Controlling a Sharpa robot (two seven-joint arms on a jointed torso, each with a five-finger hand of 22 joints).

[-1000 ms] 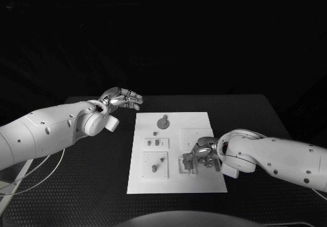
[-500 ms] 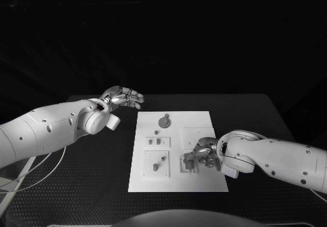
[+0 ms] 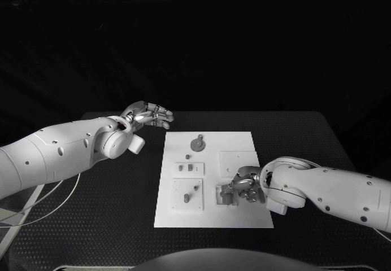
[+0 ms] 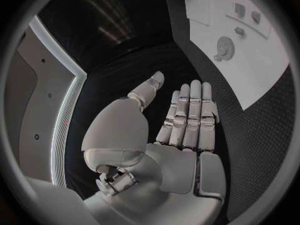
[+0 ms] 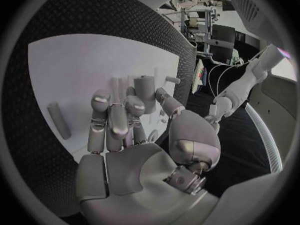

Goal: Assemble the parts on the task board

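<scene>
We log the task board [image 3: 213,179] at the centre of the black table [image 3: 317,141], long side running from 12 to 6 o'clock in the head view. Grey parts lie on it: a round gear-like part [image 3: 195,145] near its 12 o'clock end, two small pieces [image 3: 189,168] in a raised panel at mid-left, one slanted pin [image 3: 186,197] in the panel toward 7 o'clock.

The right hand [image 3: 244,187] rests over the board's 4 o'clock area, at the raised fixture [image 3: 223,195]. In the right wrist view its fingers [image 5: 112,120] curl down close together by an upright cylindrical part [image 5: 145,93]; we cannot tell whether they grip it. A loose pin [image 5: 57,120] lies flat on the board nearby, apart from the hand.

The left hand [image 3: 148,117] hovers off the board, beyond its 11 o'clock corner, holding nothing. In the left wrist view its fingers [image 4: 190,112] are straight and pressed side by side, thumb set apart
</scene>
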